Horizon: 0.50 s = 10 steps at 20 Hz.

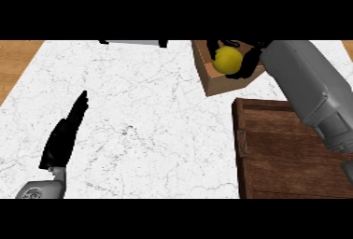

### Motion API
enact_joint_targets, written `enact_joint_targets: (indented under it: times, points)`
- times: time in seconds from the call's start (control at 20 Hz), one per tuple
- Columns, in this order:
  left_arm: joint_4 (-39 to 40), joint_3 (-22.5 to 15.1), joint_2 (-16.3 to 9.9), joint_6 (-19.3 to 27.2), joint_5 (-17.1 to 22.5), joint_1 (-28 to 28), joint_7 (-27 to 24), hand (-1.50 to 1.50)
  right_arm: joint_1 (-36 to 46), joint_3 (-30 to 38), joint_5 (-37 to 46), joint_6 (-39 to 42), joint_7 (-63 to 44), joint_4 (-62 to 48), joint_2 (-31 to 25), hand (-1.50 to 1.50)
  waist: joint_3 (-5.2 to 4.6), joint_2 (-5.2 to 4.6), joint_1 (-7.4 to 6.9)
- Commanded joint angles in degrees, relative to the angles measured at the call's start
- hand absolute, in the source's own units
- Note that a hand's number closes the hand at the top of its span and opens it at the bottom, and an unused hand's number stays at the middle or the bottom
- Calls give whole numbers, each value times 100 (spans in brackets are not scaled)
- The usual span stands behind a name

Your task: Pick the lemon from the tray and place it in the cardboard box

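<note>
A yellow lemon (227,59) is held over the opening of the cardboard box (215,80) at the top middle right. My right hand (247,61) is curled round the lemon, black fingers showing above and to its right, and the grey right forearm runs down the right side. The dark wooden tray (289,154) lies at the lower right with nothing visible on it. My left hand (66,135) rests open on the white marble counter at the lower left, fingers straight and pointing up.
A white object with black ends (134,42) sits at the counter's far edge. Wooden floor (17,60) shows beyond the counter's left edge. White marble (144,121) stretches between the left hand and the tray.
</note>
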<state>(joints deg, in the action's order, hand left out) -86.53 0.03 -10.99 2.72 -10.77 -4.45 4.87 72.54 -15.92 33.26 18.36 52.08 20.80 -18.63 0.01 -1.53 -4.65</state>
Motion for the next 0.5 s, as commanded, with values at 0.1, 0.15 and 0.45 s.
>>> enact_joint_targets:
  times: [0.1, 0.15, 0.45]
  points:
    - [-27, -72, 91, 32, -45, -4, 49, 0, 382, -44, 116, 363, -38, -882, 462, -150, 0, -39, -73]
    - [-49, -15, 65, 27, -19, -149, 139, 0, 143, -91, 158, 213, 158, -897, 565, -150, 2, 1, 56]
    - [-40, 137, -77, -64, 59, 14, 15, 0, 227, 206, -133, 334, 197, -1176, 905, -150, 1, 15, 79]
